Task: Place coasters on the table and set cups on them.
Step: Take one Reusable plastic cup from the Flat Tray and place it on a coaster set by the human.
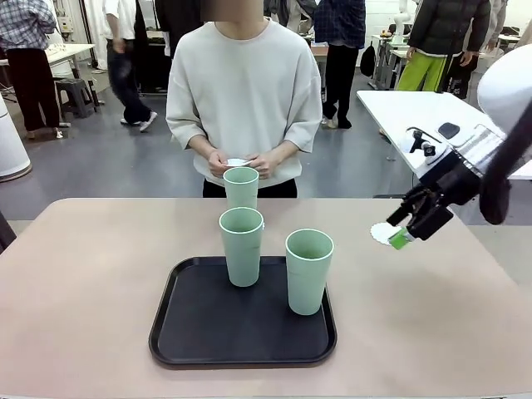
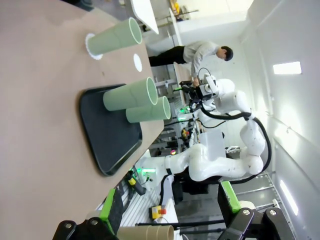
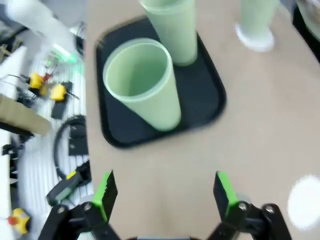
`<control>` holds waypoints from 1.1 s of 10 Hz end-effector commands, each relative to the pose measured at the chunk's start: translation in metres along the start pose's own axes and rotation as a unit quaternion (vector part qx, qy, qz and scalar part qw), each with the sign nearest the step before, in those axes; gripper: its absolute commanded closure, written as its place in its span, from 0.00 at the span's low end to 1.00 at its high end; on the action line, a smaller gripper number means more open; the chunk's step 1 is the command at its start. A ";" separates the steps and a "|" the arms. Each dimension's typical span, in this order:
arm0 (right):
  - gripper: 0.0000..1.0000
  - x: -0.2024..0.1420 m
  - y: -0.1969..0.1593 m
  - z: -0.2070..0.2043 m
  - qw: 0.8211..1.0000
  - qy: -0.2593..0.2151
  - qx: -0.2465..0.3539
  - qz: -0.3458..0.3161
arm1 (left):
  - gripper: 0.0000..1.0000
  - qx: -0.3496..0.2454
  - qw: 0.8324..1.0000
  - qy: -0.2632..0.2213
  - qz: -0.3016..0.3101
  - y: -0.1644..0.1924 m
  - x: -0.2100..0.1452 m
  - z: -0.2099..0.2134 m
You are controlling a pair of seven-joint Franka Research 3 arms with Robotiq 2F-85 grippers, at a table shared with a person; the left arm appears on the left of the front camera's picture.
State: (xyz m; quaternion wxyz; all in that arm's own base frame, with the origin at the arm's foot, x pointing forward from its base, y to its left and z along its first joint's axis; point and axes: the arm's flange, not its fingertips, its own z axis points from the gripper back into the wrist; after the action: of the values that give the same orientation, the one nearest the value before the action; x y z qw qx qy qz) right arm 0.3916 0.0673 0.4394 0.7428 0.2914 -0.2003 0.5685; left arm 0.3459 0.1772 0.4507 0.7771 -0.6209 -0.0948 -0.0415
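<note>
Two cups [image 1: 241, 245] sat on the black tray [image 1: 191, 337], third cup [image 1: 241, 186] on a coaster [image 2: 91, 49] on the table [image 1: 83, 274]. Our right gripper [image 3: 165, 195] gaped empty beside a bare coaster [image 1: 381, 233]; we reckoned it staged for the next cup. Left gripper [image 2: 167, 207] also spread empty.

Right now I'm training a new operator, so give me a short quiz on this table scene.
1. How many cups stand on the tray?
2. True or false: the far cup stands on a coaster.
3. The robot's right hand is: A open, B shut on a cup, C shut on a coaster.
Key: 1 two; 2 true; 3 A.
</note>
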 end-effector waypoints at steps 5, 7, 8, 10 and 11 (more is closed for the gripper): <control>0.00 -0.015 -0.009 0.003 0.987 -0.098 0.113 0.062 | 0.00 -0.006 1.000 -0.003 -0.004 -0.003 0.002 0.001; 0.00 -0.015 -0.009 0.003 0.987 -0.098 0.113 0.062 | 0.00 -0.006 1.000 -0.003 -0.004 -0.003 0.002 0.001; 0.00 -0.015 -0.009 0.003 0.987 -0.098 0.113 0.062 | 0.00 -0.006 1.000 -0.003 -0.004 -0.003 0.002 0.001; 0.00 -0.015 -0.005 0.006 0.982 -0.124 0.058 0.133 | 0.00 -0.006 1.000 -0.003 -0.004 -0.003 0.002 0.001; 0.00 -0.027 -0.003 -0.004 0.975 -0.131 0.020 0.180 | 0.00 -0.006 1.000 -0.003 -0.004 -0.003 0.002 0.001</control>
State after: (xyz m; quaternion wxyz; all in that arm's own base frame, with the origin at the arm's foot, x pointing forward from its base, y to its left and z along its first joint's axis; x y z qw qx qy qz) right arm 0.3976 0.0466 0.4359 0.6210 0.3750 -0.2708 0.6328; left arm 0.3459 0.1772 0.4506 0.7770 -0.6209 -0.0947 -0.0414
